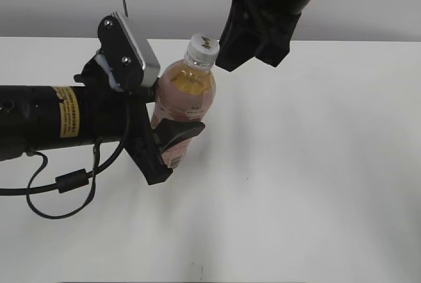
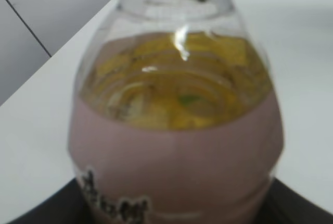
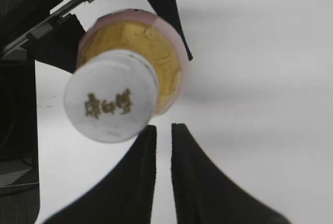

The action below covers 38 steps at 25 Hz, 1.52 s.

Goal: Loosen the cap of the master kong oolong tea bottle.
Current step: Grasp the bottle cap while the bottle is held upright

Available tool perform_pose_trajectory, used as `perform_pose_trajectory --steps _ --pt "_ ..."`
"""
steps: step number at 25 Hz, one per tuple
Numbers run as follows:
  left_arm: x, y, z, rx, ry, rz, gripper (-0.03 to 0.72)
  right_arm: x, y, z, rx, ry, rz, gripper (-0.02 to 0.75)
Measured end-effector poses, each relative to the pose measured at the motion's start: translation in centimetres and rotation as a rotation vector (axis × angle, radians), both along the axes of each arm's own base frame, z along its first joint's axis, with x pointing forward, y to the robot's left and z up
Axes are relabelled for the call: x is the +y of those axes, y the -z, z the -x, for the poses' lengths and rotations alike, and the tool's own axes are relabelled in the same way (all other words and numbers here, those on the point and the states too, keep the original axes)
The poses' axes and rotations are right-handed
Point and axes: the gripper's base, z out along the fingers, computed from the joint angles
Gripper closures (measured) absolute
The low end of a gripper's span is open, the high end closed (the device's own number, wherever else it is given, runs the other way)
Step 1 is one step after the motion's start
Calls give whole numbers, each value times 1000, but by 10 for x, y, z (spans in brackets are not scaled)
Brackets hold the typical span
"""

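Note:
The master kong oolong tea bottle (image 1: pixel 187 92) is held tilted above the white table, with amber tea and a pink label. It fills the left wrist view (image 2: pixel 177 146). Its white cap (image 1: pixel 202 47) is on the neck and shows its gold mark in the right wrist view (image 3: pixel 110 96). My left gripper (image 1: pixel 172 128) is shut on the bottle's labelled body. My right gripper (image 1: pixel 247 49) hovers just right of the cap. Its jaws (image 3: pixel 164 127) are nearly together with only a narrow gap, hold nothing, and sit beside the cap, apart from it.
The white table (image 1: pixel 316 164) stretches to the right and front. The left arm's black body and its cable (image 1: pixel 62 184) lie across the left side. A grey wall runs behind the table.

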Motion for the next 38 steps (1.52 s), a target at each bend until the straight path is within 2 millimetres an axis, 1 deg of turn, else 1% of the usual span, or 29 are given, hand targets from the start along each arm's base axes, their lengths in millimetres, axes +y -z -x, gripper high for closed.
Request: perform_pose_trajectory --steps 2,6,9,11,13,14,17,18,19,20,22,24,25,27,32,35,38 --pt "0 0 0 -1 0 0 288 -1 0 0 0 -2 8 658" --pt "0 0 0 -1 1 -4 288 -10 5 -1 -4 6 124 664" --pt "0 0 0 -1 1 -4 288 -17 7 -2 15 94 191 666" --pt "0 0 0 -1 1 -4 288 -18 7 -2 47 179 189 660" --pt "0 0 0 -1 1 -4 288 -19 2 0 86 276 161 600" --pt "0 0 0 0 1 -5 288 -20 -2 3 110 335 136 537" --pt "0 0 0 -1 1 -5 288 -25 -25 16 177 508 29 295" --pt "0 0 0 -2 2 -5 288 -27 -37 24 200 552 -23 225" --pt "0 0 0 -1 1 -5 288 -30 -49 32 225 599 -78 184" --pt "0 0 0 -1 1 -5 288 -31 -60 40 266 644 -132 169" --pt "0 0 0 -2 2 -6 288 -34 -79 55 399 790 -252 168" --pt "0 0 0 -2 2 -5 288 -33 -86 62 534 917 -321 168" --pt "0 0 0 -2 2 -5 288 -32 -86 62 597 976 -336 168" --pt "0 0 0 -2 2 -5 288 -27 -79 57 690 1074 -335 168" --pt "0 0 0 -2 2 -5 288 -10 -49 38 872 1246 -278 168" --pt "0 0 0 -2 2 -5 288 -5 -36 30 923 1309 -253 168" --pt "0 0 0 -2 2 -5 288 0 -31 24 950 1337 -276 168"
